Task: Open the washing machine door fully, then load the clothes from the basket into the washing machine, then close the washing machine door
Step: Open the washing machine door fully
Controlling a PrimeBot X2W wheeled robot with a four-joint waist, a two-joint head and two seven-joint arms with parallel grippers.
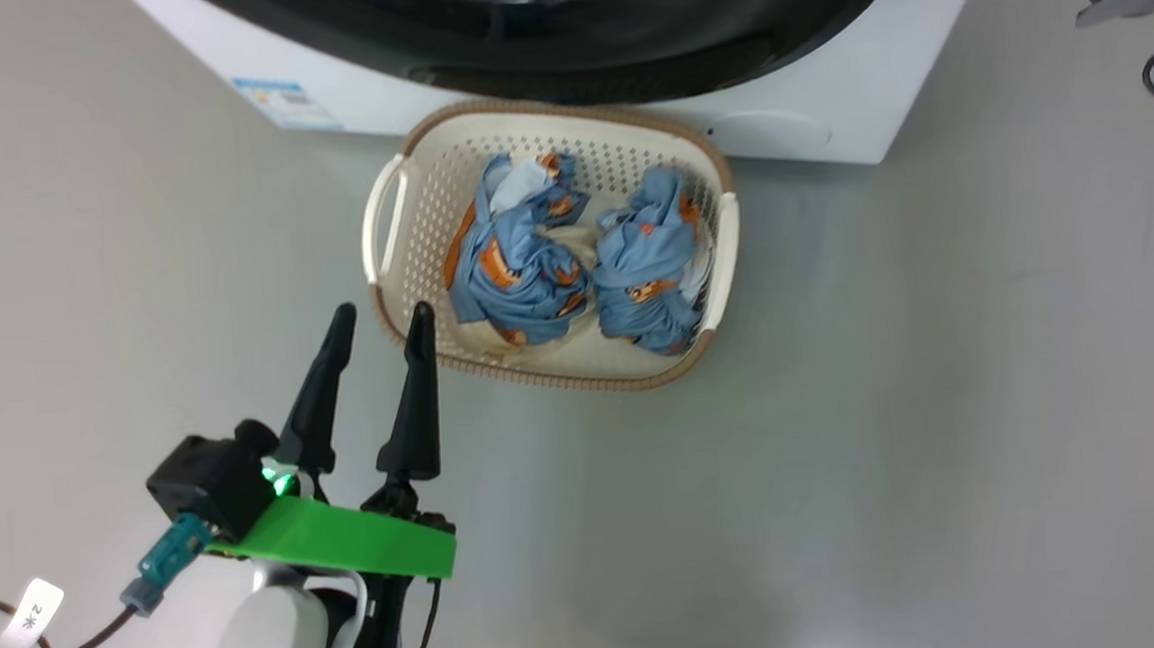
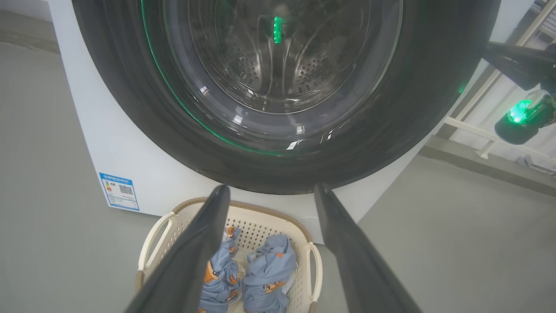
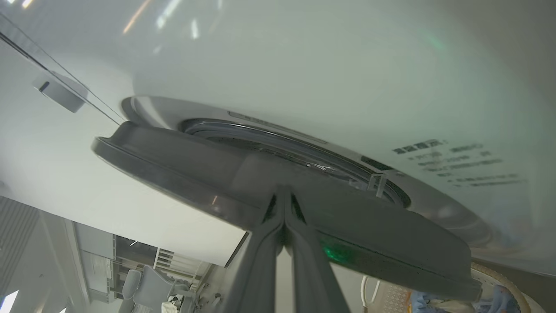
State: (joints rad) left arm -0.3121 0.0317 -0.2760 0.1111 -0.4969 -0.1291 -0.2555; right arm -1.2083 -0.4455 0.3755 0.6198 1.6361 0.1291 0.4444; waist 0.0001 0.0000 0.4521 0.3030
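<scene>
The left tool (image 1: 381, 316) hangs released above the grey floor (image 1: 896, 465), its two dark fingers spread wide and holding nothing. Just ahead of its fingertips, slightly to their right, sits the basket (image 1: 426, 203). The basket's near corner is close to the right-hand finger but apart from it. The clothes (image 1: 513, 258) lie inside as two blue bundles side by side, one nearer this tool and one beyond it toward the far handle. Past the basket, straight on from the left tool, stands the washing machine (image 1: 824, 98). A blue label sticker (image 1: 285, 101) sits low on its white front, left of the line the fingers point along.

The right tool (image 3: 283, 191) is clenched, both fingers pressed together with nothing between them. Their tips sit at the outer edge of the washing machine door (image 3: 195, 169); whether they press on it I cannot tell. Beyond those tips the door stands a little off the machine's front, ajar, and the round opening (image 3: 269, 145) shows in the gap.
</scene>
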